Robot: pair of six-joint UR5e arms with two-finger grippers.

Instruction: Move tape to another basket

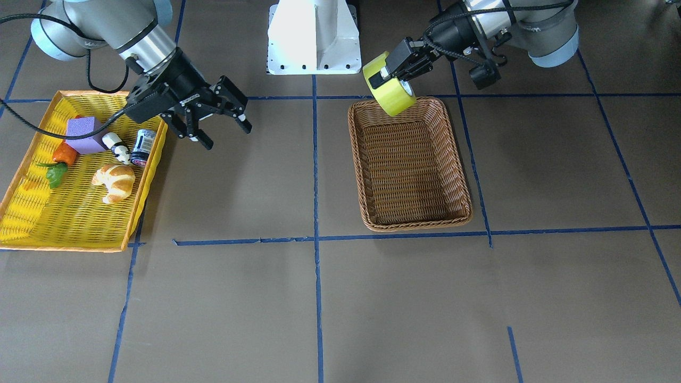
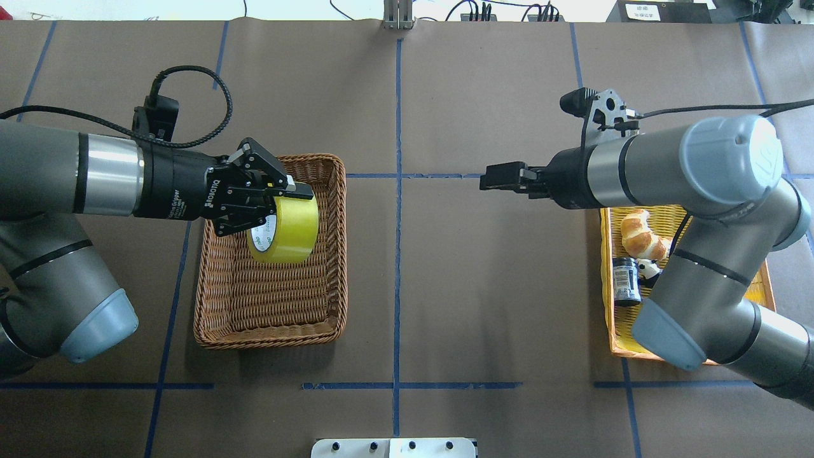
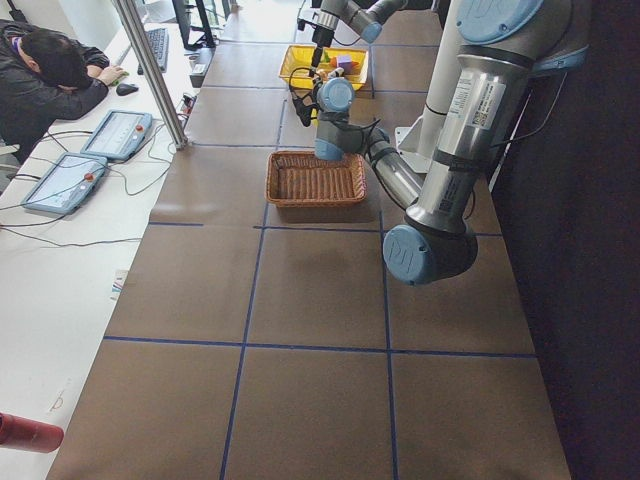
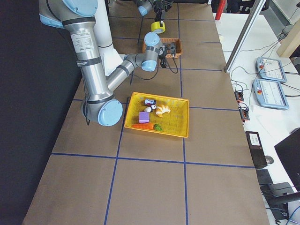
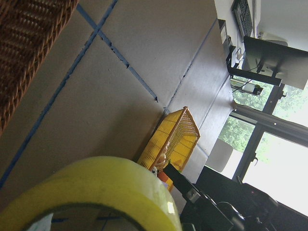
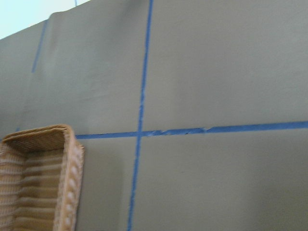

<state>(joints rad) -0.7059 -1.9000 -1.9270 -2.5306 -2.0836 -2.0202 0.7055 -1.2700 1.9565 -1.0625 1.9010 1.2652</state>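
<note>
The yellow-green tape (image 2: 289,229) hangs tilted in the air over the far end of the brown wicker basket (image 2: 267,334), clear of its floor. My left gripper (image 2: 280,205) is shut on the tape's wall, one finger inside the white core. The front view shows the tape (image 1: 393,93) in that gripper (image 1: 391,80) above the basket's robot-side rim (image 1: 409,221). The tape also fills the bottom of the left wrist view (image 5: 91,192). My right gripper (image 1: 227,136) is open and empty, in the air beside the yellow tray's inner edge.
The yellow orange-rimmed tray (image 1: 32,213) holds a croissant (image 1: 114,181), a purple block (image 1: 85,134), a carrot (image 1: 65,153), a dark can (image 1: 142,147) and a small panda figure (image 1: 117,147). The robot's white base (image 1: 314,37) stands between the arms. An operator sits beyond the table's far edge.
</note>
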